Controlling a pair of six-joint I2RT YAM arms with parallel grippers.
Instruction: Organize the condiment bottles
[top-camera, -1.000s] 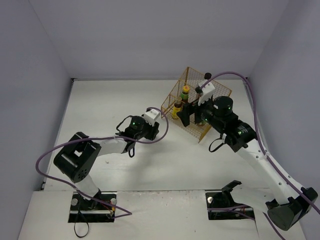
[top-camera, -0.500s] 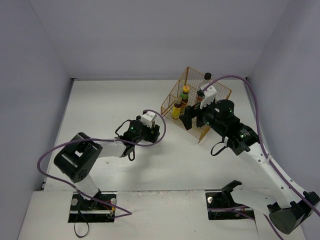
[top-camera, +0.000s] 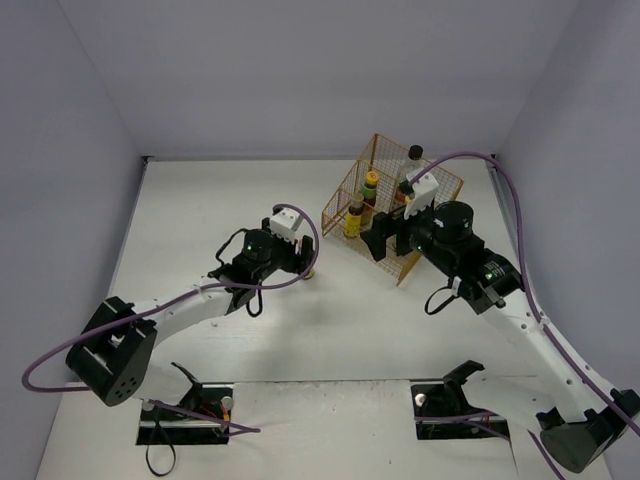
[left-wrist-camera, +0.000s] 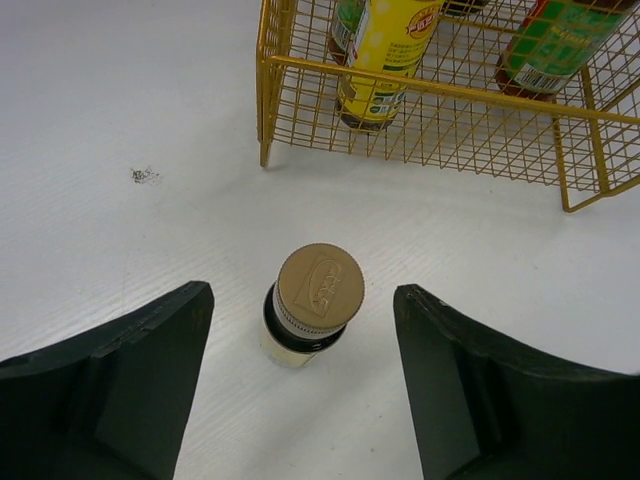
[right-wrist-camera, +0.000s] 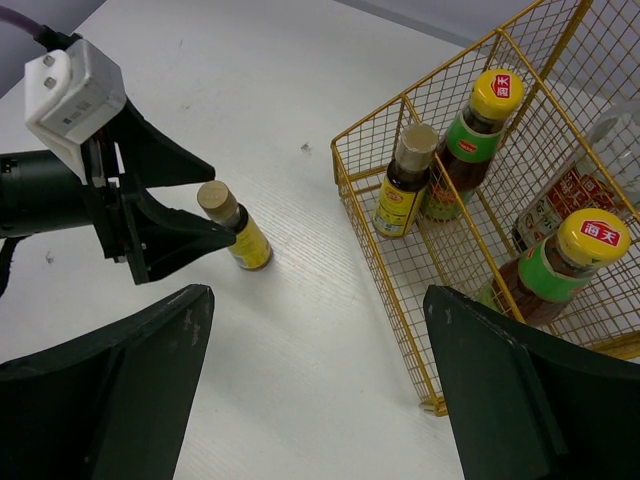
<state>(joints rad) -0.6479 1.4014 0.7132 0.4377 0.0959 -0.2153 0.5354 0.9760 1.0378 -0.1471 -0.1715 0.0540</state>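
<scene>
A short yellow-label bottle (left-wrist-camera: 300, 325) with a tan cap stands upright on the white table, just in front of the gold wire basket (left-wrist-camera: 430, 92). My left gripper (left-wrist-camera: 302, 295) hovers over it, open, jaws wide on either side and not touching. The right wrist view also shows this bottle (right-wrist-camera: 236, 236) beside the left gripper (right-wrist-camera: 170, 200). Inside the basket (right-wrist-camera: 372, 210) stand another short yellow-label bottle (right-wrist-camera: 404, 185), two dark bottles with yellow-orange caps (right-wrist-camera: 480, 135) (right-wrist-camera: 560, 265) and a tall clear bottle (right-wrist-camera: 600, 150). My right gripper (right-wrist-camera: 318, 300) is open and empty above the table by the basket's near corner.
The basket (top-camera: 340, 195) sits at the back right of the table, close to the right wall. Purple cables loop off both arms. White table surface (top-camera: 200, 220) spreads to the left of the left arm. Grey walls enclose three sides.
My left gripper opened and let go of the short bottle, which now stands on the table. The left arm swung its elbow down-left. The right gripper stayed almost still by the basket.
</scene>
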